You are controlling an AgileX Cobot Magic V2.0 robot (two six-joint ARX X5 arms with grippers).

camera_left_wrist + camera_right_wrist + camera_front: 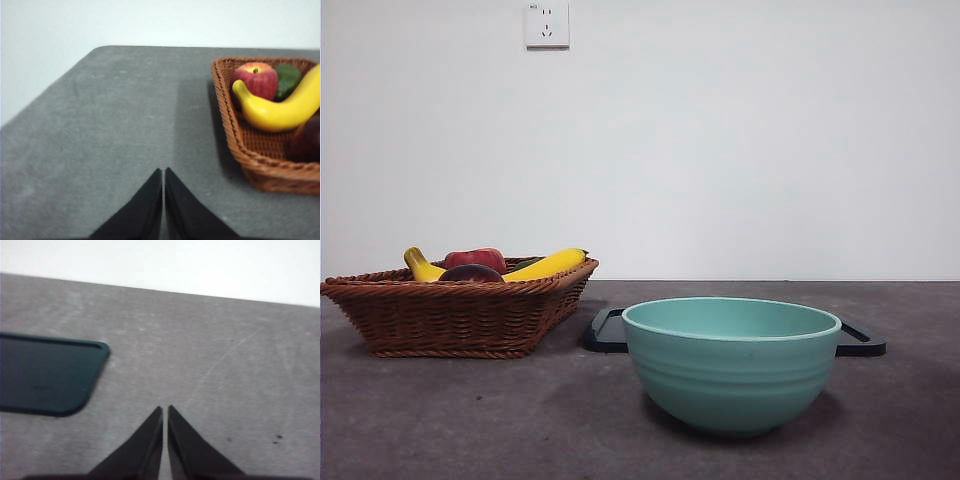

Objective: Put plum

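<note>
Nearest in the front view stands the bowl [731,362], a round, smooth teal ceramic with faint horizontal ridges around its wall, set on the grey, felt-like table [470,420]. Just behind it lies a flat, dark tray [607,332] with rounded corners and a low raised rim; its ends show on either side of the bowl. Toward the table's left side sits the basket [455,315], brown woven wicker with flaring sides. The plum [471,272] lies inside it, dark maroon and glossy, at the near rim, with a red apple [476,259] behind it and a smooth yellow banana [546,265] curving across. A green item [287,80] rests beside the apple; its kind is unclear.

The left gripper [164,172] hovers over bare table beside the basket, its tapered black jaws pressed together, holding nothing. The right gripper [165,410] hangs over bare table near the tray's corner, jaws likewise closed and empty.
</note>
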